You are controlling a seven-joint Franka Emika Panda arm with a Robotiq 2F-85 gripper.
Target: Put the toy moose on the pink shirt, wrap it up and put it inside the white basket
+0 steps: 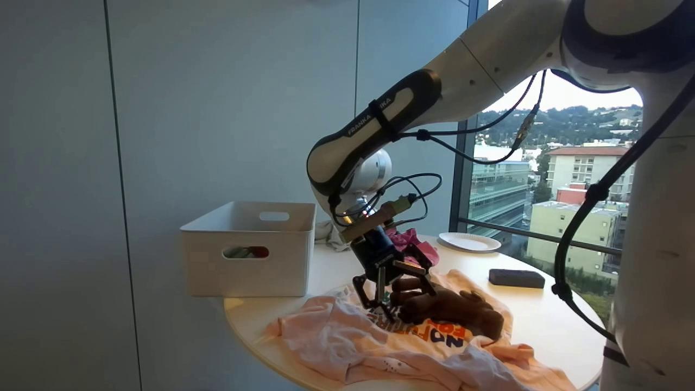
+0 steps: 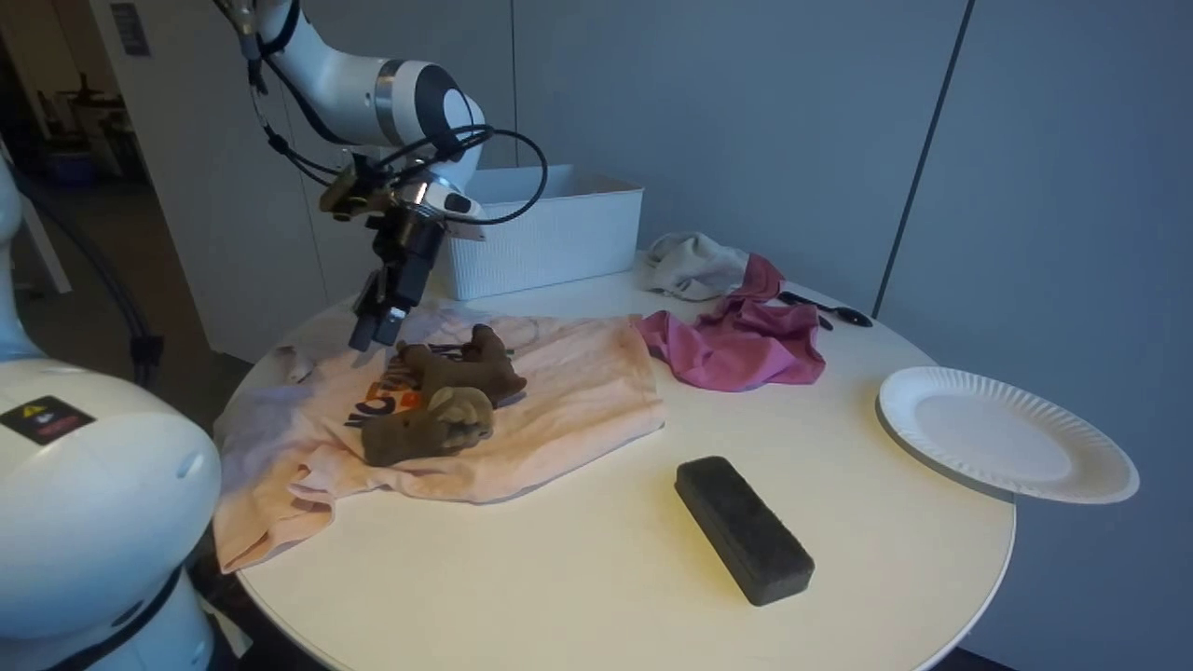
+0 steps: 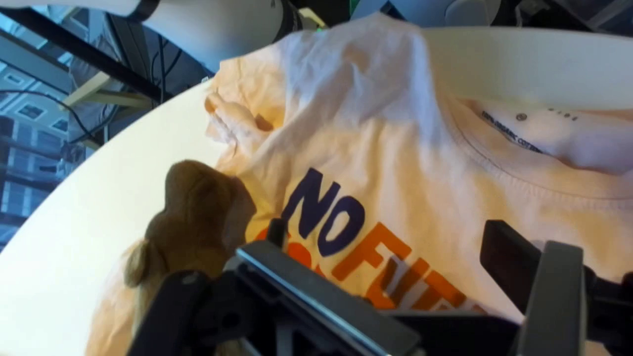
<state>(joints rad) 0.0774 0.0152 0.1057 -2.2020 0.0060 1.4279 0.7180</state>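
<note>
The brown toy moose (image 1: pixel 461 310) lies on its side on the pale pink shirt (image 1: pixel 336 331), across its printed lettering. In an exterior view the moose (image 2: pixel 466 373) is near the edge of the shirt (image 2: pixel 578 373). In the wrist view the moose (image 3: pixel 190 222) is at the left, partly hidden by a finger. The shirt (image 3: pixel 395 133) is spread out with its collar at the right. My gripper (image 1: pixel 410 302) is open and empty above the shirt, beside the moose; it also shows open in the wrist view (image 3: pixel 390 252). The white basket (image 1: pixel 247 279) stands behind the shirt.
A darker pink cloth (image 2: pixel 736 345) and a grey cloth (image 2: pixel 690 266) lie near the basket (image 2: pixel 559 247). Black utensils (image 2: pixel 843 314) are behind them. A black block (image 2: pixel 743 528) and a paper plate (image 2: pixel 1002 433) are on the table. Something green and red shows through the basket's handle hole.
</note>
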